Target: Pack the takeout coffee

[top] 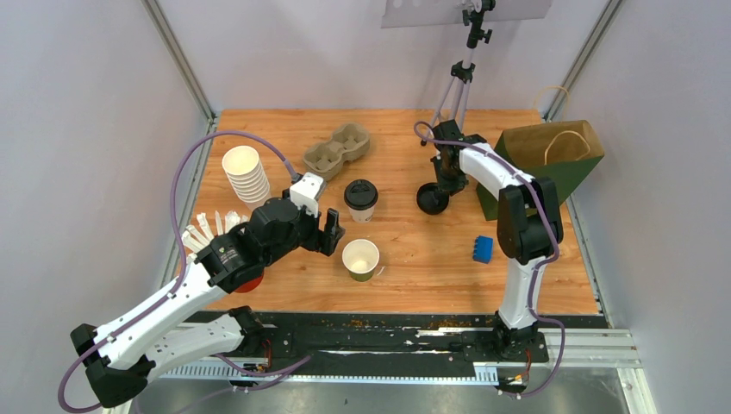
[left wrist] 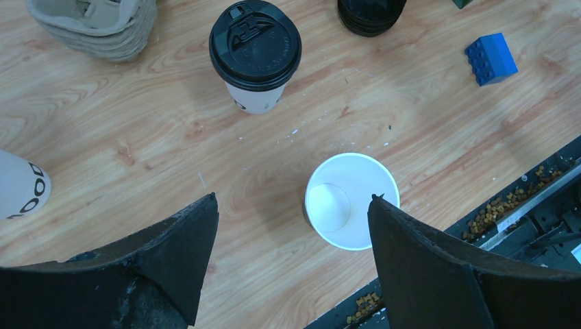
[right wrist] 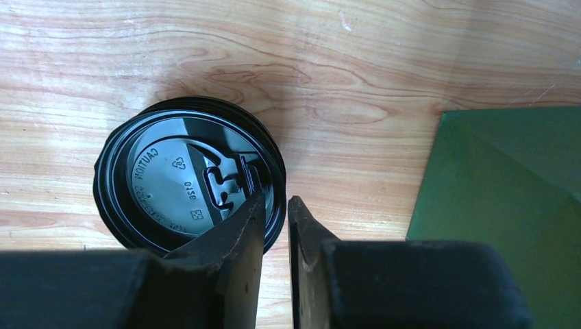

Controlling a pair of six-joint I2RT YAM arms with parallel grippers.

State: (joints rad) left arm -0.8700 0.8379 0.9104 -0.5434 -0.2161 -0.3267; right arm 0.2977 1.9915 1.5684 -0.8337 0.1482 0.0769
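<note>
- Olive-green cup (top: pixel 360 259) stands lidless on the table (top: pixel 414 280) near the front. White-sided cup (top: pixel 360 198) stands upright just behind it with its lid on. Neither sits in the cup carrier (top: pixel 336 148) or the green bag (top: pixel 547 159).
- Left gripper (left wrist: pixel 291 199): jaws wide and empty, hanging over the open cup, which sits close to one finger.
- Right gripper (right wrist: pixel 277 199): jaws narrow, around but not yet pinching the rim of the black lid (right wrist: pixel 185 185) beside the bag.
- Risk: an edge pinch is thin, so the lid may swing or slip on lifting.
- Risk: the lid looks stacked, so a nested one may come up with it.
- Risk: an off-centre left descent could catch the rim and tip the cup.
- Risk: a crooked lid pressed onto an unsteadied cup could buckle the paper.
</note>
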